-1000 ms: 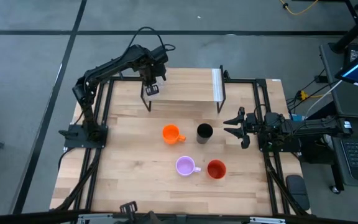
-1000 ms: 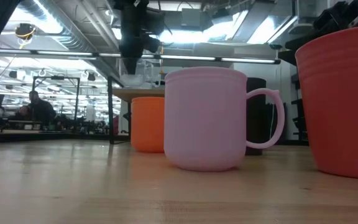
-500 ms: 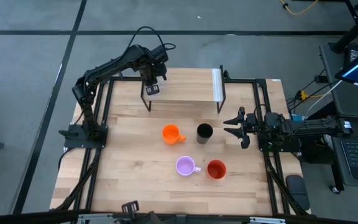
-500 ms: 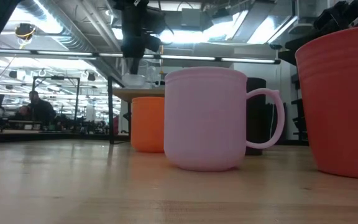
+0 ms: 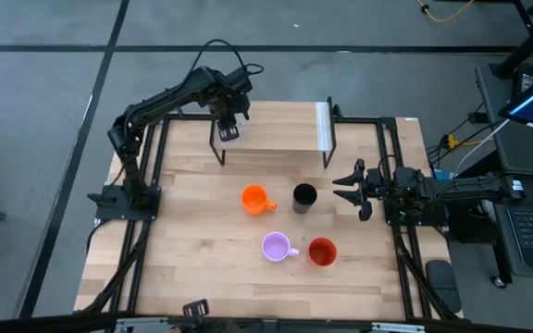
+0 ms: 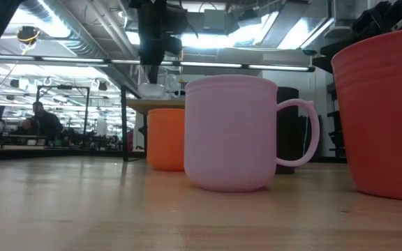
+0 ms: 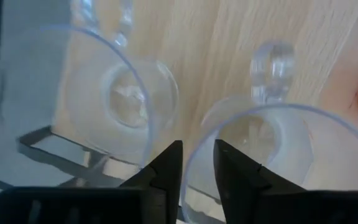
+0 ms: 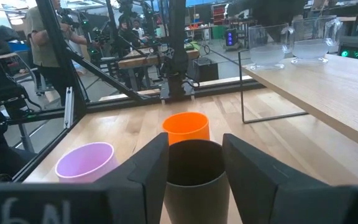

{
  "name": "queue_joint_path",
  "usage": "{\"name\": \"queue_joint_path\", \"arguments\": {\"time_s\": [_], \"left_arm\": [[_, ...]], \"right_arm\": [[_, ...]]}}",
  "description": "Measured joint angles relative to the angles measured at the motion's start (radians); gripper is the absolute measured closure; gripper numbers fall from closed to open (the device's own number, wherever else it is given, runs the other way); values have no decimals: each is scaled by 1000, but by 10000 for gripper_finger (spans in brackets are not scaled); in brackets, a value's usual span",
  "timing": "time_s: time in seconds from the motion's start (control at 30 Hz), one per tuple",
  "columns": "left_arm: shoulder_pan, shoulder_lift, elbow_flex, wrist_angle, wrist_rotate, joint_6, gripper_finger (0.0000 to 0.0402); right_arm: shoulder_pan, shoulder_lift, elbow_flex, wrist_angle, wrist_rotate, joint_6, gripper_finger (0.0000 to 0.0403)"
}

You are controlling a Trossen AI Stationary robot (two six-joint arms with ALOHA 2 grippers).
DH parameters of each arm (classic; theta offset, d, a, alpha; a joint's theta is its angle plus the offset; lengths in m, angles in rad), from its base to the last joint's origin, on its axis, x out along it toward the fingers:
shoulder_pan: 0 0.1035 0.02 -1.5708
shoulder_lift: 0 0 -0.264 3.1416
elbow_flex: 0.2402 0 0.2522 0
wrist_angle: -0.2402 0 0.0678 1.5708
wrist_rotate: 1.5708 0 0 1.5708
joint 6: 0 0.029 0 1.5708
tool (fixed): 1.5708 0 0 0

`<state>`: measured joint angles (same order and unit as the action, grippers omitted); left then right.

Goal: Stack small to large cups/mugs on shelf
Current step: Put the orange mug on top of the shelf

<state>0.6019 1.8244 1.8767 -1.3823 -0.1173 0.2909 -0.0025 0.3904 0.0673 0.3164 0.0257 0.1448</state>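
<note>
Two clear glass cups stand side by side on the left end of the shelf (image 5: 276,129), one (image 7: 120,99) by the shelf's corner, the other (image 7: 272,130) beside it. My left gripper (image 7: 197,165) is above them, pointing down, opening on the second cup's rim. On the table in front of the shelf stand the orange mug (image 5: 254,199), the black cup (image 5: 304,196), the lilac mug (image 5: 275,247) and the red-orange cup (image 5: 322,251). My right gripper (image 5: 348,185) waits open at the table's right, level with the black cup (image 8: 194,168). My left gripper is letting go of the glass cup's rim (image 7: 194,146) on the side facing the other glass cup. One finger (image 7: 235,168) is inside the cup and one (image 7: 166,165) outside. The fingers come from above, pointing down. The cup stands upright on the shelf's top board (image 6: 152,89).
The rest of the shelf's top board is bare up to the pale strip (image 5: 322,125) at its right end. The other glass cup's rim lies close to my outer finger. People and benches show in the room beyond the table (image 8: 42,37).
My left gripper has begun to open on the glass cup, which stands on the shelf top beside the other glass cup.
</note>
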Motion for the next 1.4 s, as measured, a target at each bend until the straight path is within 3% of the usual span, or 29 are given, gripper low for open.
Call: {"name": "queue_joint_path", "arguments": {"time_s": [0.4, 0.63, 0.83, 0.97, 1.4], "left_arm": [[-38, 0, 250, -50, -38, -33, 303], [-128, 0, 365, -82, -3, -129, 303], [-227, 0, 375, -195, 9, -204, 303], [-289, -5, 367, -189, 91, -219, 305], [-470, -123, 355, -189, 76, -263, 312]], "right_arm": [[0, 0, 0, 0, 0, 1, 249], [0, 0, 0, 0, -1, 0, 249], [0, 0, 0, 0, -1, 2, 249], [0, 0, 0, 1, -1, 3, 249], [0, 0, 0, 131, -2, -72, 249]]}}
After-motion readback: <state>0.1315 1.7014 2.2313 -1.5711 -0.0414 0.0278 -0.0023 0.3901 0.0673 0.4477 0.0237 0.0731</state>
